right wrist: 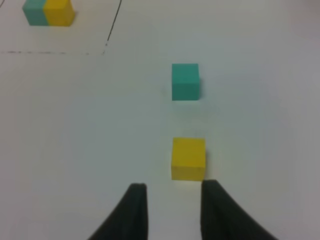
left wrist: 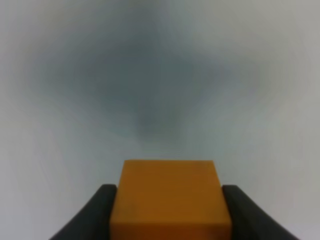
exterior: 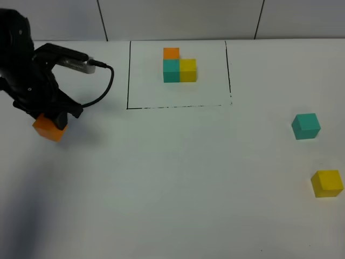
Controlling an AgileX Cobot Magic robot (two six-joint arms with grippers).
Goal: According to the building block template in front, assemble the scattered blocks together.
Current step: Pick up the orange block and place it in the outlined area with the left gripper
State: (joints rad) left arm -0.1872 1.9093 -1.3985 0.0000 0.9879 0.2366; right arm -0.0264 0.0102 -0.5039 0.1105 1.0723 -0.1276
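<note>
While the left jaws clamp the orange cube (exterior: 49, 129) well left of the template (exterior: 179, 69), the right jaws gape empty. The teal cube (exterior: 305, 125) and yellow cube (exterior: 327, 183) lie well right of it.

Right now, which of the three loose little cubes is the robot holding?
The small matte orange cube, pinched in the left gripper at the left side. The small teal cube and small yellow cube sit free, far off to the right.
</note>
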